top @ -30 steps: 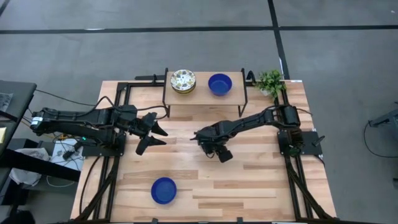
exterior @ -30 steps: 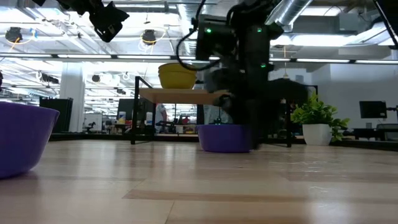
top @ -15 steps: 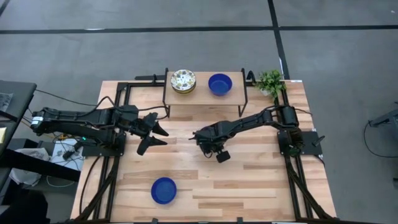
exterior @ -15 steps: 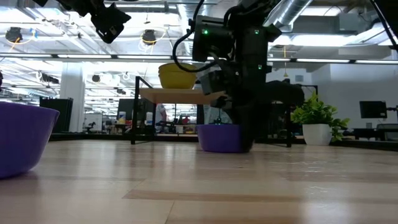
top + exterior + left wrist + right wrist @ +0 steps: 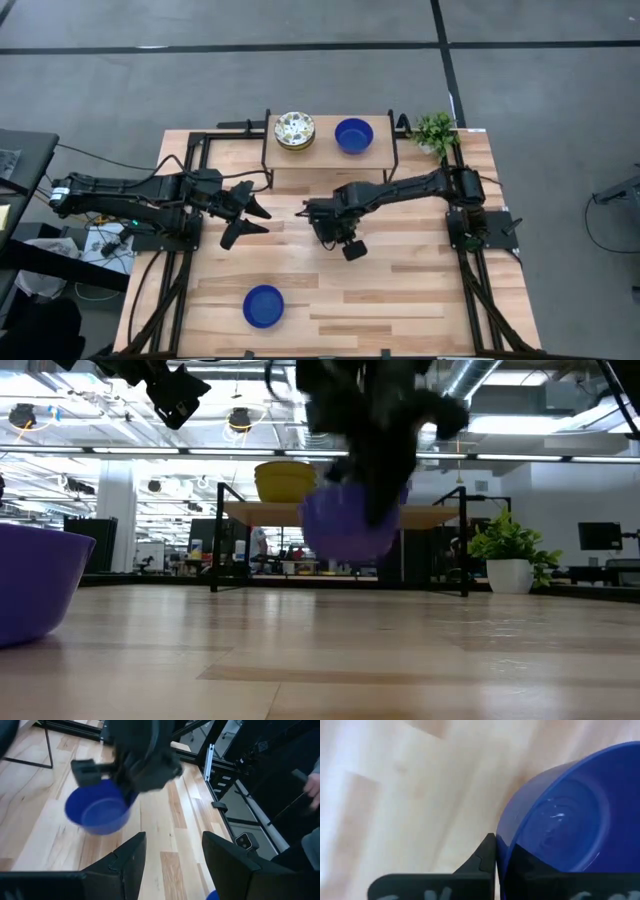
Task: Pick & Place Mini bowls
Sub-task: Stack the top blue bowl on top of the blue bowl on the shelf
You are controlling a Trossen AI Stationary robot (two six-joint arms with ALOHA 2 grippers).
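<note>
While the right gripper (image 5: 322, 229) pinches its rim, a cobalt blue mini bowl (image 5: 345, 526) hangs clear of the wooden table (image 5: 420, 285), lifted above the boards near the table's middle; the right wrist view shows one dark finger (image 5: 485, 857) pressed against the bowl's outer wall. On the raised shelf (image 5: 325, 155) at the far edge sit a second blue bowl (image 5: 353, 135) and, beside it, a stack of white floral bowls (image 5: 295, 130). A third blue bowl (image 5: 263, 305) rests alone on the table near the front edge, well apart from both arms. Left of centre the left gripper (image 5: 245, 214) hovers with its fingers spread and nothing between them. A small green potted plant (image 5: 435, 131) stands at the far right corner.
</note>
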